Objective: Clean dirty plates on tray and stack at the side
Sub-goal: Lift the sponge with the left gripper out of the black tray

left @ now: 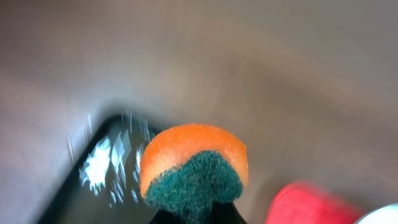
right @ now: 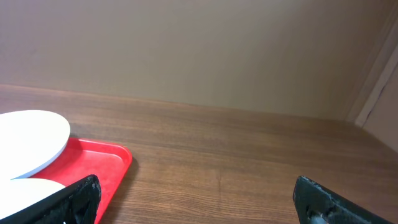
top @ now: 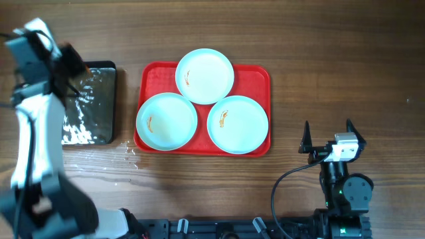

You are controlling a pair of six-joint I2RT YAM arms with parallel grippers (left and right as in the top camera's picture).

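Observation:
Three pale mint-white plates lie on the red tray (top: 256, 77): one at the back (top: 204, 76), one front left (top: 167, 121), one front right (top: 238, 124). Each has a small orange-brown smear. My left gripper (top: 70, 66) is left of the tray, above the black tray's back edge. In the left wrist view it (left: 196, 214) is shut on an orange sponge with a green scrub pad (left: 193, 168). My right gripper (top: 327, 136) is open and empty, right of the red tray near the front. Its view (right: 199, 199) shows the tray corner (right: 99, 158) and a plate (right: 28, 140).
A glossy black tray (top: 99, 113) holding water stands left of the red tray and shows blurred in the left wrist view (left: 93, 186). Water drops lie on the wood (top: 129, 154) between the two trays. The table is brown wood (top: 332, 66).

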